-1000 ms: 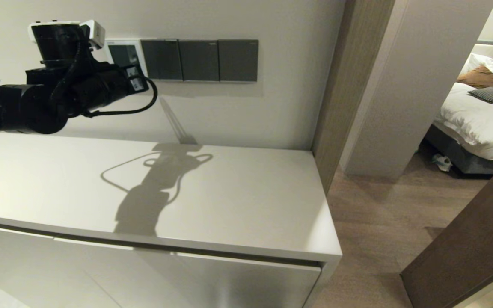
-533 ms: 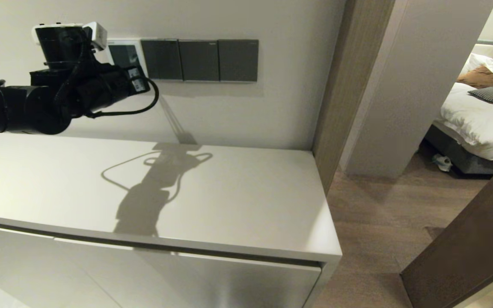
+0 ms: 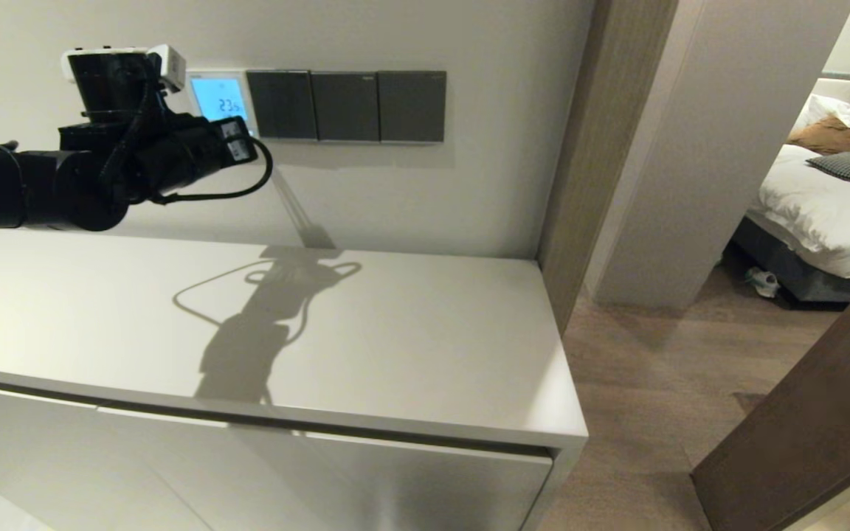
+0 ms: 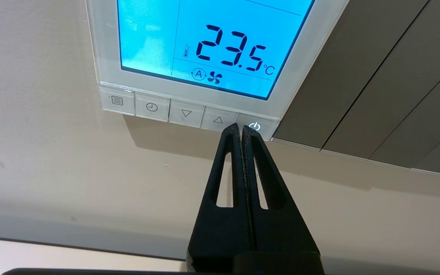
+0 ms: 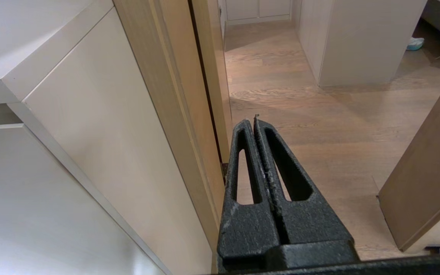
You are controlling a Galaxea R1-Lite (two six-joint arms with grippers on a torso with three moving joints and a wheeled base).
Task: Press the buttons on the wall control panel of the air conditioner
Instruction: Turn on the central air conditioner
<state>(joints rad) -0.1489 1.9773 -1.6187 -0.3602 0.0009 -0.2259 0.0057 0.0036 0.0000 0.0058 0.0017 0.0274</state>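
Matte beige wall; square glossy control panel [image 4: 204,57] lit blue; left gripper [image 4: 241,130], fingers pressed together, at power button [image 4: 256,127].

Left end effector [image 4: 241,128] raised forward, fingers closed; right end effector [image 5: 254,121] closed, low.

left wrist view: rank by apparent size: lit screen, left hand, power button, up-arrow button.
1. Screen, cut off at the frame's top, still largest.
2. Left hand, shut, tips at the power button; nearness to the camera inflates it.
3. Up-arrow button and power button look alike; the hand partly hides the power button, so no ranking.
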